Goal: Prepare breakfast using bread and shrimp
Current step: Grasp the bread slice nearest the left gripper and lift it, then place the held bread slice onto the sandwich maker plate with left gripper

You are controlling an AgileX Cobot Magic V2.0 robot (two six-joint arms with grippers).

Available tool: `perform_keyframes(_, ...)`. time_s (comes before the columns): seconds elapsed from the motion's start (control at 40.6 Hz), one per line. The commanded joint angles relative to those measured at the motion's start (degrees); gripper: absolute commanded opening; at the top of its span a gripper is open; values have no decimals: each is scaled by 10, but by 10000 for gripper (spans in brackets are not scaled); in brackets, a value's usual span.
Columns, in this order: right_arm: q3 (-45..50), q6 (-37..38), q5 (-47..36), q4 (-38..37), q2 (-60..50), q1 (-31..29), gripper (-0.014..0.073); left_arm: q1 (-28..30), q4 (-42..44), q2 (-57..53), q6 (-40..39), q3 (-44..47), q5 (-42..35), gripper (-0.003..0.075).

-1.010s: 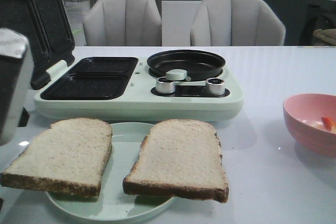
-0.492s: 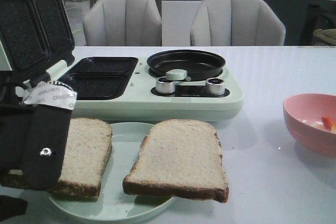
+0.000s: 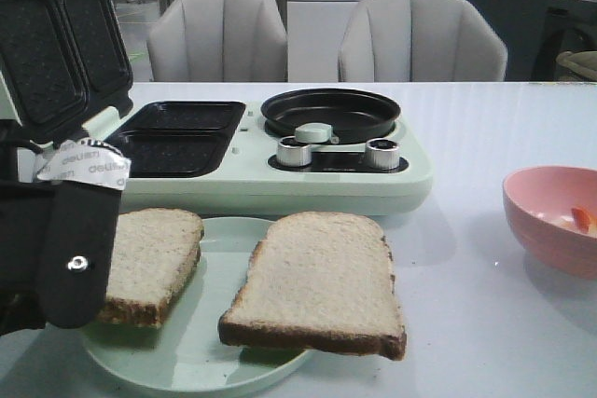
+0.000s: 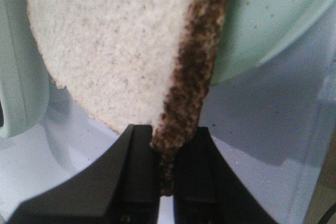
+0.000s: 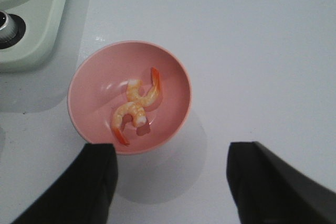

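So the left gripper (image 4: pixel 167 148) has its jaws pinched on the crust edge of the left slice (image 3: pixel 149 263), which makes sense to me: the crust is the firmest bit, and coming in edge-on means the jaws don't have to dig under the soft crumb. In the wrist view the crust (image 4: pixel 189 93) runs straight out from between the jaws, with the pale crumb to one side and the plate (image 3: pixel 210 361) rim beyond it, so the slice looks tipped up off the plate on the jaw side, not lying flat. The other slice (image 3: pixel 317 281) sits flat on the same plate, well clear of those jaws, overhanging the rim a bit. Just past the plate is the sandwich maker (image 3: pixel 242 170) with its lid (image 3: pixel 56 44) swung up and both wells (image 3: pixel 173 142) bare, so my guess is the bread goes there. The right gripper (image 5: pixel 170 182) hangs with its jaws spread wide and nothing between them, near the pink bowl (image 5: pixel 92 77). I count two shrimp (image 5: pixel 136 106) curled together in the bottom of it, ahead of the gap and a bit to its left. Parked like that it reads as waiting its turn, still to be lined up with the bowl once the bread is in.
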Motion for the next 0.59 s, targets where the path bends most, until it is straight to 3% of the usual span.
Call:
perform_keyframes(0.0,-18,-4,-42,-5,0,-1,549,-21,2,-35,-9,-13,48,101)
perform_keyframes(0.295,-18,-4,-42,-5,0,-1,549,-102,59,-146,-9,-13,182,101)
perform_keyframes(0.566,-18,-4,-42,-5,0,-1,549,-96,195,-226,-9,-18,185,101)
